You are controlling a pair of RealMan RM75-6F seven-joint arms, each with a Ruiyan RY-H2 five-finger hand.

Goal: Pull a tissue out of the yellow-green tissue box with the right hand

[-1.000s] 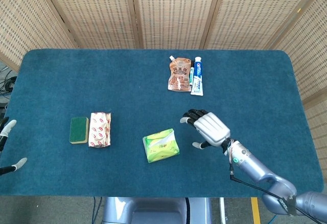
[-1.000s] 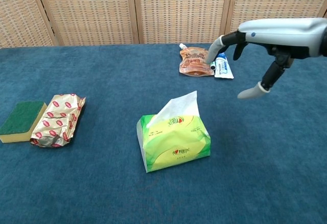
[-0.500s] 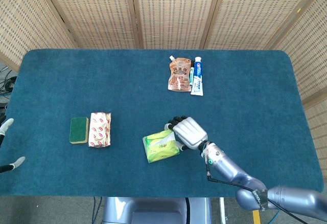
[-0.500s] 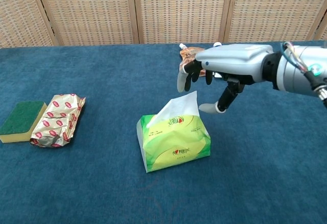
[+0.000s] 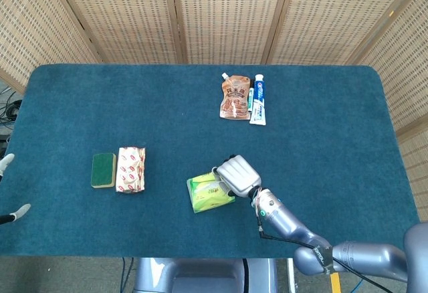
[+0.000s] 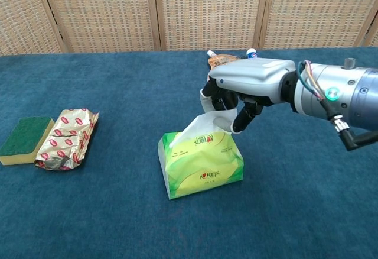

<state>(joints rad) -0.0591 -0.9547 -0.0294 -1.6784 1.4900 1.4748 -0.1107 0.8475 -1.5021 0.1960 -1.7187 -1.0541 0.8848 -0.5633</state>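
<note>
The yellow-green tissue box point(image 6: 202, 164) lies near the table's front middle, with a white tissue point(image 6: 202, 124) standing up from its slot. My right hand point(image 6: 239, 90) is directly above the box, and its fingers and thumb point(image 6: 241, 123) close around the tissue's top, which they hide. From the head view the right hand point(image 5: 237, 174) covers the right end of the box point(image 5: 206, 194). Only two pale fingertips of my left hand point(image 5: 20, 211) show at the far left edge, spread apart and holding nothing.
A green sponge point(image 6: 25, 138) and a red-patterned foil packet point(image 6: 66, 138) lie at the left. A brown pouch point(image 5: 235, 97) and a toothpaste tube point(image 5: 258, 99) lie at the back, behind the right hand. The table has a blue cloth point(image 6: 118, 87).
My right hand has moved left from open table to above the box, dropped onto the tissue, and curled its fingers around the tissue's top. The box has not moved.
</note>
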